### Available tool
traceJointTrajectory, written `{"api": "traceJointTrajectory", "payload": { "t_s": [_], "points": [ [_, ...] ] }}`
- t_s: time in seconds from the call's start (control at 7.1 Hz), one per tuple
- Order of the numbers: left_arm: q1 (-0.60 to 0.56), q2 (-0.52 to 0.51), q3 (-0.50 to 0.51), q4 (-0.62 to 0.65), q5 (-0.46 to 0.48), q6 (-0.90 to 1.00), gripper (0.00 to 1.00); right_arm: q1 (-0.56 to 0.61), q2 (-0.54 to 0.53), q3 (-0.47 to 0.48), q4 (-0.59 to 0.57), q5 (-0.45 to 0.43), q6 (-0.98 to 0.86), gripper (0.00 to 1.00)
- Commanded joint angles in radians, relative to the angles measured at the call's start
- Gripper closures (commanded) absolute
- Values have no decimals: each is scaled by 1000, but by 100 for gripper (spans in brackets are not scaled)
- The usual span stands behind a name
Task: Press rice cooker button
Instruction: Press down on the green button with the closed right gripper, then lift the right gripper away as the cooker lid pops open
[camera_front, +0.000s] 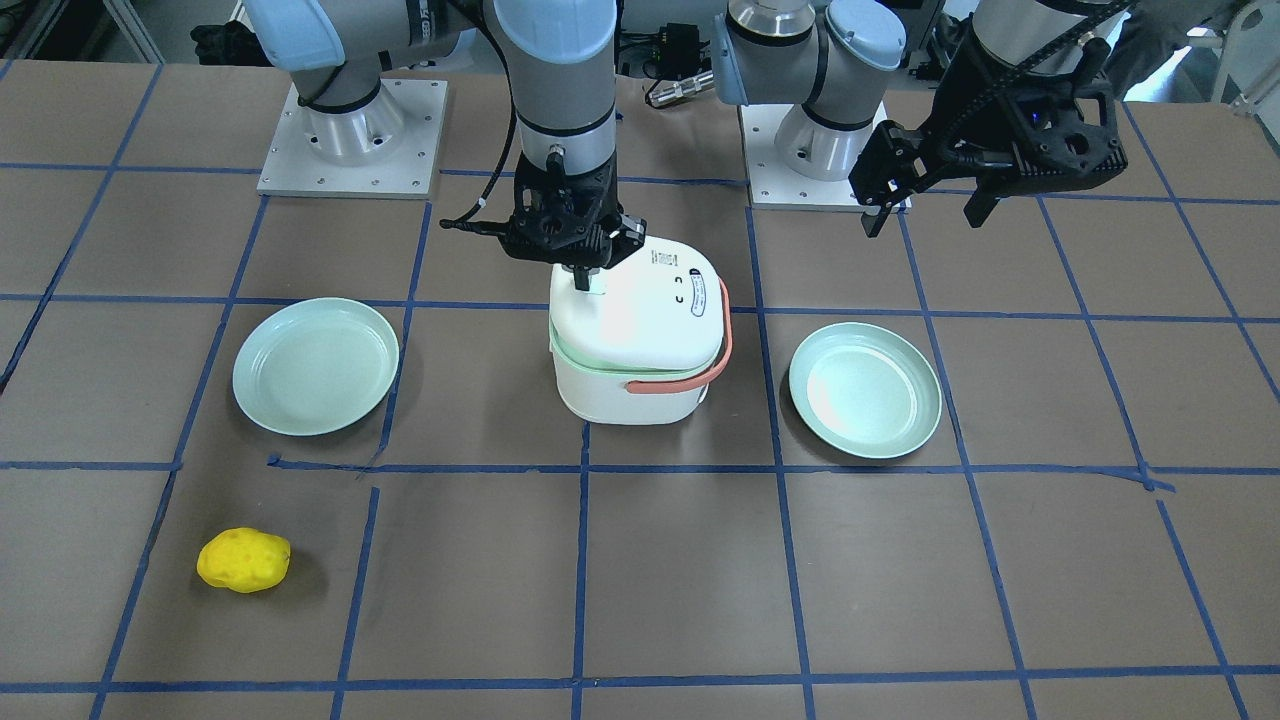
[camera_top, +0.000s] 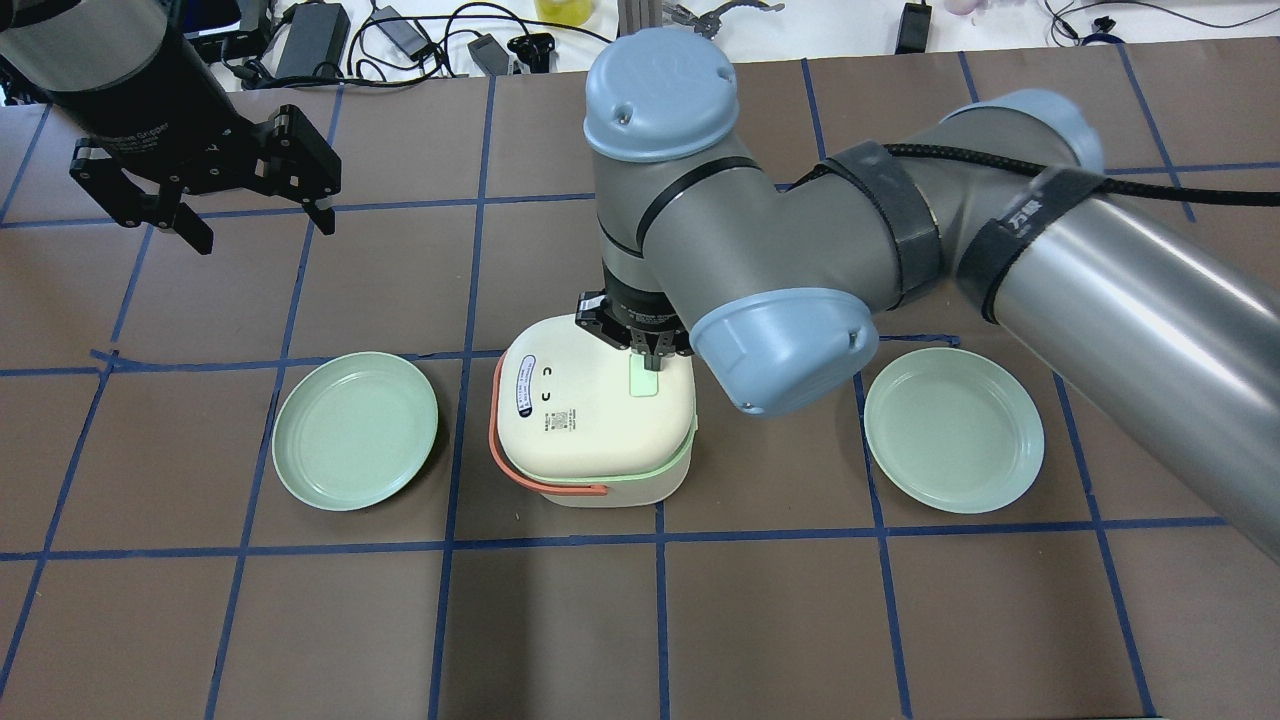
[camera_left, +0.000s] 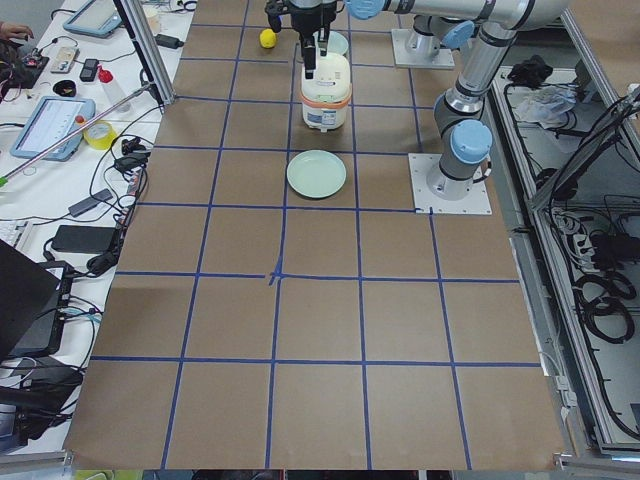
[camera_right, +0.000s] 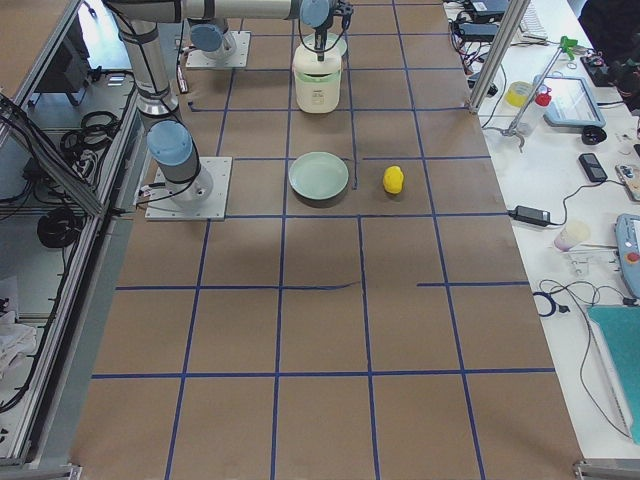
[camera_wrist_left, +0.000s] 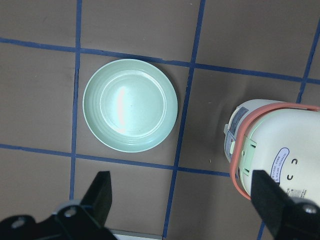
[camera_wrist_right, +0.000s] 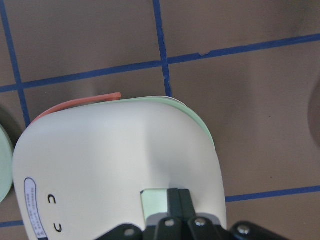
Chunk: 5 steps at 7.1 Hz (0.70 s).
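From the front, the rice cooker (camera_front: 635, 340) stands mid-table (camera_front: 680, 580), a glossy white rounded-square pot with a pale green seam and a salmon handle (camera_front: 668, 385) folded down round its side; the right gripper (camera_front: 583, 278) points straight down, fingers pinched together on the pale green rectangular button (camera_front: 598, 290) in the lid; the left gripper (camera_front: 925, 215) hangs well apart, fingers spread, empty; the smooth round mint plate on the robot's right (camera_front: 315, 365) and the plate on the robot's left (camera_front: 865, 390) flank the cooker; a pitted yellow lump (camera_front: 243, 560) lies well apart.

From overhead, the table is matte brown sheeting ruled with blue tape (camera_top: 663, 620).

From either table end the cooker is far and small, an arm upright over its lid.

The left wrist view looks down between wide-set black fingers on one plate and the cooker's handle side.

The right wrist view shows joined black fingertips meeting the button.
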Motion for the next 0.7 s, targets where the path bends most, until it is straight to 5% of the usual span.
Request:
{"api": "traceJointTrajectory", "payload": {
  "t_s": [0.0, 0.14, 0.28, 0.56],
  "points": [
    [0, 1, 0, -1, 0, 0, 0, -10, -43, -64, 57, -16, -3, 82],
    [0, -1, 0, -1, 0, 0, 0, -31, -41, -88, 65, -72, -76, 8],
    [0, -1, 0, -1, 0, 0, 0, -65, -40, -102, 68, -91, -157, 0],
    [0, 1, 0, -1, 0, 0, 0, -221, -46, -112, 89, -89, -335, 0]
  ]
}}
